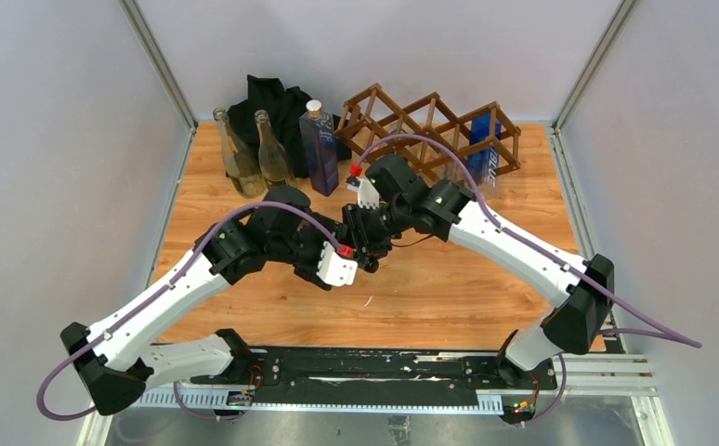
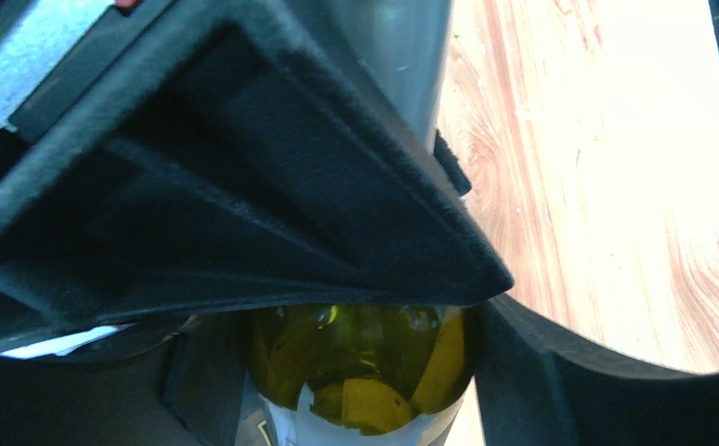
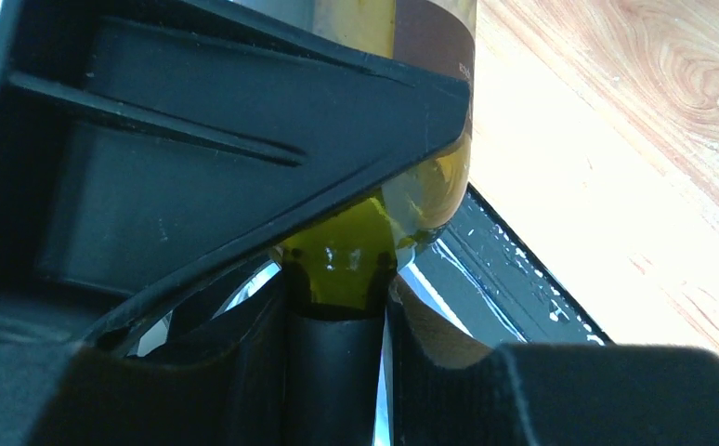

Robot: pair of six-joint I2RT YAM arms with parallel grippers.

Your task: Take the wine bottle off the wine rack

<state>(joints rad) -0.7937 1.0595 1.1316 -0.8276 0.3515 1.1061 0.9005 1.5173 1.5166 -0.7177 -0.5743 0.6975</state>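
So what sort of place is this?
Probably a robot test cell: a left arm and right arm mounted at a wooden table, plain grey walls close around, a wine rack and glass bottles as props.

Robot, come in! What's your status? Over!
Right gripper shut on yellow-green glass wine bottle. Left gripper around it, grip unclear. Bottle off dark brown wooden lattice wine rack. Nothing in the way.

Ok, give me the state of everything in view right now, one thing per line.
wine bottle: off the rack, between both end effectors.
right end effector: shut on the wine bottle's neck.
left end effector: around the wine bottle, grip unclear.
wine rack: standing at the back, blue-labelled bottle in its right cell.
clear bottles: two, upright.
square blue bottle: upright, stoppered.
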